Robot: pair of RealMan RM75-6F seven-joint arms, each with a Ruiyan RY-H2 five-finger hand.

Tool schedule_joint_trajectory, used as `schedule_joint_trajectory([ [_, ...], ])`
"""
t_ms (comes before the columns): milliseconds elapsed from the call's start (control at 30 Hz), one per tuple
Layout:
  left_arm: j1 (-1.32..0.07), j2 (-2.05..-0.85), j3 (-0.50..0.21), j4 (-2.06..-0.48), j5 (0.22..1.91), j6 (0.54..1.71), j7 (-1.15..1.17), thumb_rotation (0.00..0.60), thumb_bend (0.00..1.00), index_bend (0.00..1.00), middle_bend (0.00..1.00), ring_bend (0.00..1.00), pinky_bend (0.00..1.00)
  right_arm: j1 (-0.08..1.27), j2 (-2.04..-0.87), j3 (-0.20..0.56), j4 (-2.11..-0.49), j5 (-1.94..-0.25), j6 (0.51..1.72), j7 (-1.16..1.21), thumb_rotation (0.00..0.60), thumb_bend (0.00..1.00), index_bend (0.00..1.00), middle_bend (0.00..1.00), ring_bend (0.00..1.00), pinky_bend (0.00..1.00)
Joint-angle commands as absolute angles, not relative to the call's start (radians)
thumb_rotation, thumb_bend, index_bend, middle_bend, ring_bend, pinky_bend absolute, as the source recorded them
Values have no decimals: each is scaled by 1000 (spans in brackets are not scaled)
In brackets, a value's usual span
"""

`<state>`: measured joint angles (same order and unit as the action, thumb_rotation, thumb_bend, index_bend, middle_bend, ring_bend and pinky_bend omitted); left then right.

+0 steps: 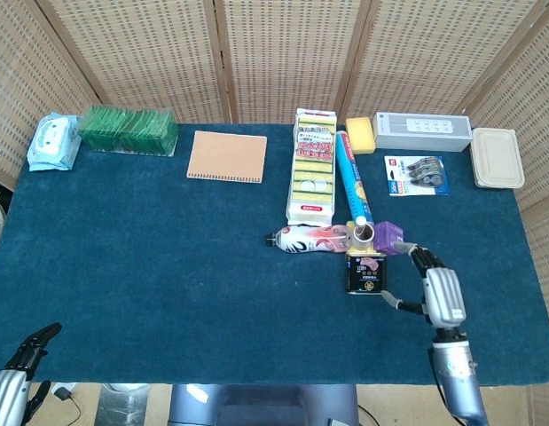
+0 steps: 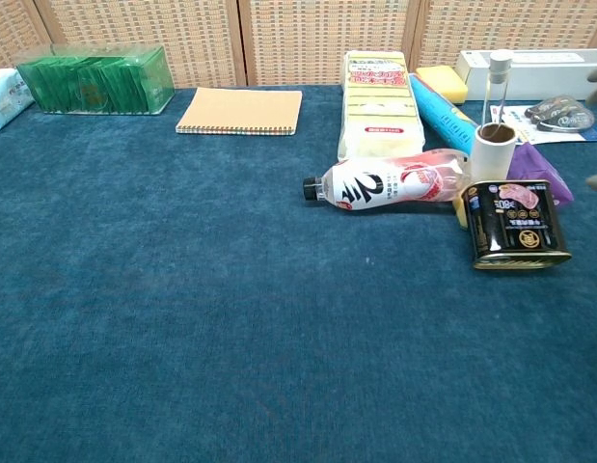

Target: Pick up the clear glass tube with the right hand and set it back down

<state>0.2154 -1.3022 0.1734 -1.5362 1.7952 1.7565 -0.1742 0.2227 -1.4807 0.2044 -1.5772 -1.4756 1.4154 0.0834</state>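
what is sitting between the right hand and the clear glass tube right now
The purple box lies between the right hand and the clear glass tube, which stands in a white cardboard roll. The black tin sits just in front of it.

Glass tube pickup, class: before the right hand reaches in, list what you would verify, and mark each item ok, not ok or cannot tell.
1. Clear glass tube upright in the white roll: ok.
2. Right hand holding nothing, fingers apart: ok.
3. Right hand touching the tube: not ok, it hangs apart, right of the black tin.
4. Free room around the tube: not ok; bottle, tin and purple box crowd it.
5. Left hand out of the way: ok.
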Motion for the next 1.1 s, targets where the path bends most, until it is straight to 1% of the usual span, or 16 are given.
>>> schedule_joint_trajectory([
  [33, 214, -1303, 174, -1538, 1795, 1753, -170, 600, 200, 113, 162, 154, 336, 263, -1504, 238, -1545, -1430, 1367, 66, 600, 148, 239, 294, 286, 356],
  [433, 219, -1305, 178, -1555, 1789, 1744, -139, 600, 200, 114, 163, 155, 336, 348, -1520, 291, -1493, -1362, 1287, 45, 600, 149, 240, 299, 291, 356],
  [600, 217, -1309, 181, -1563, 1782, 1726, -120, 600, 201, 113, 162, 155, 336, 369, -1526, 295, -1480, -1347, 1271, 34, 600, 157, 241, 299, 292, 357],
  [767, 224, -1306, 184, -1575, 1786, 1734, -106, 600, 201, 113, 163, 155, 336, 401, -1538, 294, -1459, -1340, 1243, 21, 600, 160, 256, 301, 295, 356],
  [1100, 223, -1304, 185, -1583, 1787, 1729, -96, 600, 201, 113, 171, 154, 336, 452, -1561, 305, -1457, -1336, 1240, -39, 600, 169, 285, 316, 312, 360],
])
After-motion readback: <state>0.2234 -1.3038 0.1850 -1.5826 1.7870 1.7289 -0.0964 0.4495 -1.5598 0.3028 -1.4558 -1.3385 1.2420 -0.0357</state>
